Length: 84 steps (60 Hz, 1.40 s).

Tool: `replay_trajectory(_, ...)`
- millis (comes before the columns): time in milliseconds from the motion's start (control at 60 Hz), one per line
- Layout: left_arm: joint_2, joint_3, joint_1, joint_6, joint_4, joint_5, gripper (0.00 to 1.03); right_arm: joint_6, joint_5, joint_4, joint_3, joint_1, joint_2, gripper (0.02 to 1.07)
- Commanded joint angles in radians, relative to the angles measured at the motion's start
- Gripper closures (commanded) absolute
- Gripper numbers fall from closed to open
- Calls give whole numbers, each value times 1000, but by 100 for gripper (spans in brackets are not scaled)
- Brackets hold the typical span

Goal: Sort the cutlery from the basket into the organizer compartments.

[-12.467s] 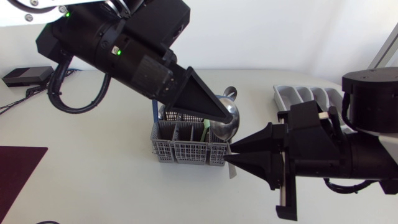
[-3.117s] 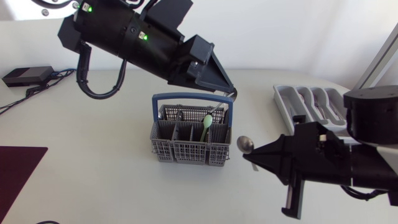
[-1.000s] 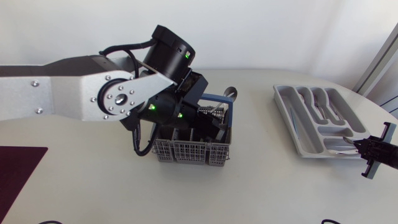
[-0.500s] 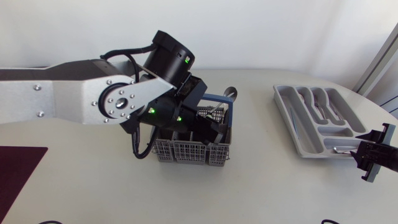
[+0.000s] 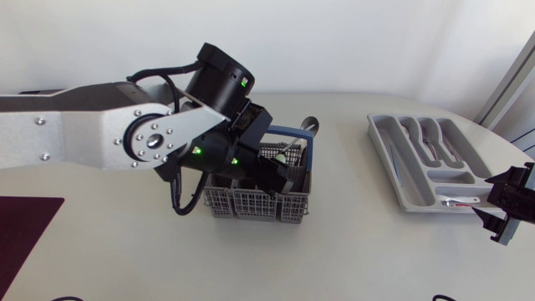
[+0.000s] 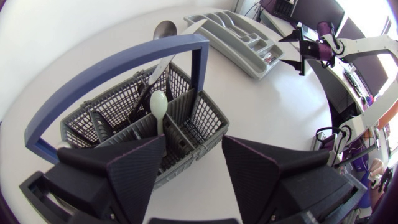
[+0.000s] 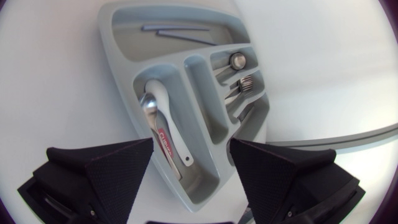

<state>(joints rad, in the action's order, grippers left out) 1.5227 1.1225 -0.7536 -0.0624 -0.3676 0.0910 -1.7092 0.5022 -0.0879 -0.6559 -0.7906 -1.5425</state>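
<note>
The grey wire basket [image 5: 251,203] with a blue handle [image 6: 124,62] stands mid-table. It holds a pale green spoon [image 6: 158,106] and dark utensils, and a large silver ladle [image 6: 165,28] sticks out at its far side. My left gripper [image 6: 194,146] hovers open just above the basket's near compartments; in the head view it [image 5: 280,177] is mostly hidden by its arm. The grey organizer [image 5: 393,159] lies at the right. A silver spoon and a white spoon lie in one of the organizer's [image 7: 118,68] compartments. My right gripper [image 7: 191,144] stands open above it, by the table's right edge [image 5: 495,206].
The other organizer compartments hold forks [image 7: 244,87], a round-ended piece [image 7: 237,60] and thin dark sticks [image 7: 174,31] in the long slot. A dark mat [image 5: 21,226] lies at the table's left edge. Bare tabletop separates basket and organizer.
My right gripper has opened and let the spoon go into the organizer, then drawn back a little toward the table's edge. The left arm has shifted slightly over the basket.
</note>
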Motion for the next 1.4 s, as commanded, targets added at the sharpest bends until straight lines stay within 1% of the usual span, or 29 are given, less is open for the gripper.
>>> replay_trajectory(0, -18, -26, 7, 13, 7, -7, 40, 131, 19, 73, -47, 24, 76, 13)
replay_trajectory(50, -12, -26, 7, 10, 13, -7, 40, 175, 27, 105, -45, 37, 105, 13)
replay_trajectory(167, 8, -29, 8, -1, 45, -7, 40, 237, 36, 223, -24, 85, 185, 13)
replay_trajectory(467, 70, -70, 36, 7, 217, -7, 40, 450, 71, 392, 70, 238, 409, 13)
replay_trajectory(533, 90, -82, 36, 12, 263, -8, 40, 496, 71, 395, 102, 278, 453, 13)
replay_trajectory(667, 133, -89, 42, 27, 308, -17, 40, 562, 70, 398, 139, 344, 507, 13)
replay_trajectory(817, 175, -102, 51, 45, 377, -39, 40, 615, 67, 402, 173, 404, 556, 13)
replay_trajectory(867, 182, -115, 50, 61, 412, -62, 40, 632, 61, 402, 183, 426, 578, 13)
replay_trajectory(1150, 209, -155, 63, 90, 553, -91, 40, 677, 55, 405, 205, 481, 618, 13)
replay_trajectory(1383, 260, -135, 68, 105, 575, -89, 40, 685, 53, 398, 216, 491, 627, 13)
